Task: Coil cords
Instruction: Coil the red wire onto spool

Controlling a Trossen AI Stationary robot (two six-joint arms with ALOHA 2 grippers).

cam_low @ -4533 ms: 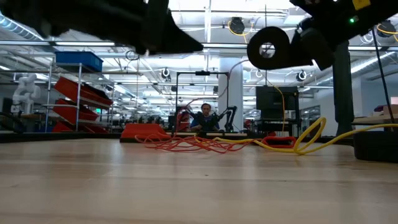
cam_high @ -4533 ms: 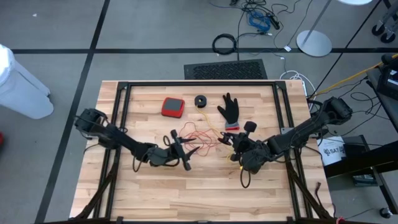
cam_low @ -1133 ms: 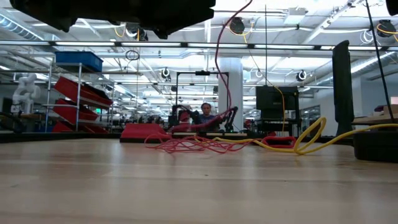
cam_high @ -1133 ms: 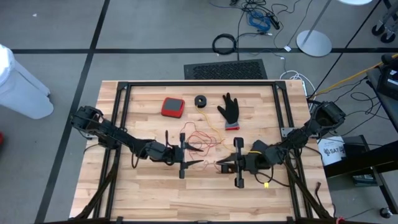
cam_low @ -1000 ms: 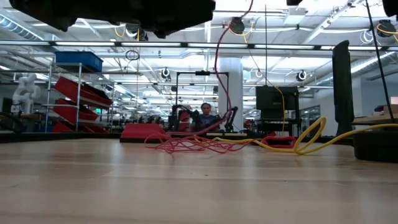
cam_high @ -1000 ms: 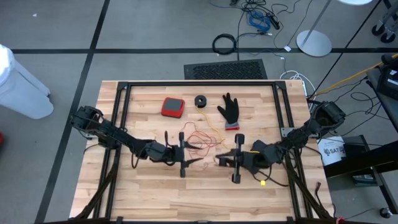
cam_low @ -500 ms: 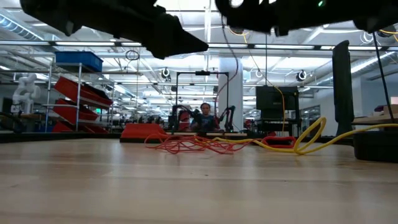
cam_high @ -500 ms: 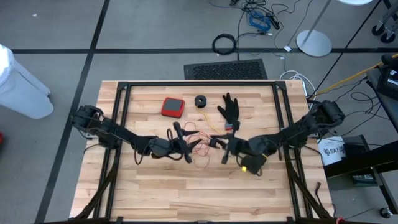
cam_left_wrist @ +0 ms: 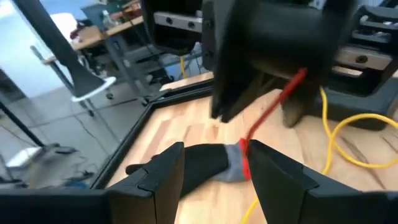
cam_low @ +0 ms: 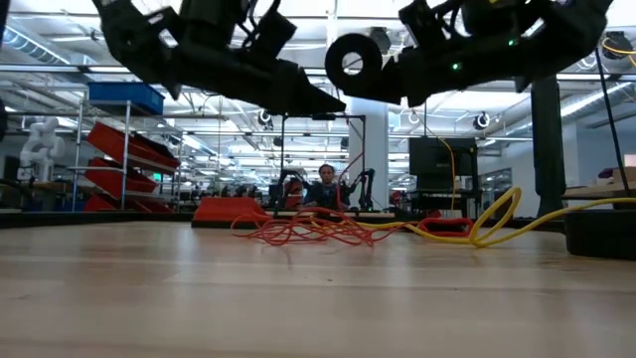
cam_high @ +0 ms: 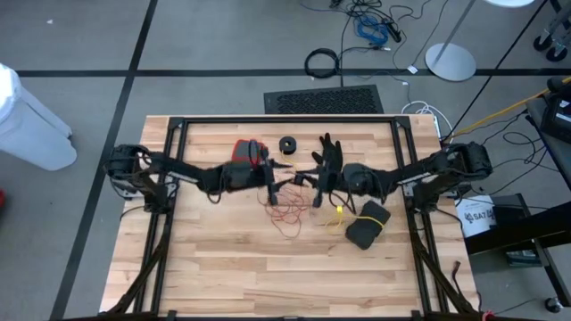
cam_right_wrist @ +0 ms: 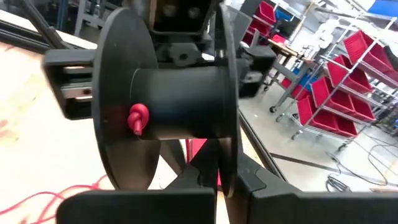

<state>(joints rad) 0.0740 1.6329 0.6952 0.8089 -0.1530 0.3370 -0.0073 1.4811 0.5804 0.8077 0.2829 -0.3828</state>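
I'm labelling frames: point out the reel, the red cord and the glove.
reel [cam_right_wrist: 180,99], right wrist view, on its hub.
red cord [cam_low: 308,231], low view, on the tangled pile.
glove [cam_left_wrist: 199,165], left wrist view, on its black palm.

Two dark, slender jointed arms — the left arm [cam_high: 192,175] and right arm [cam_high: 419,171] — each ending in blocky matte-black fingers [cam_left_wrist: 163,177]; small green lights glow on the right arm's housing.

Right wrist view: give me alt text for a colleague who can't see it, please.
A black reel, held in the right gripper by the rim of one flange, fills the frame, with the end of the red-orange cord poking from its hub. The left arm faces it close behind; loose red cord lies on the wooden table, and red shelving stands beyond.
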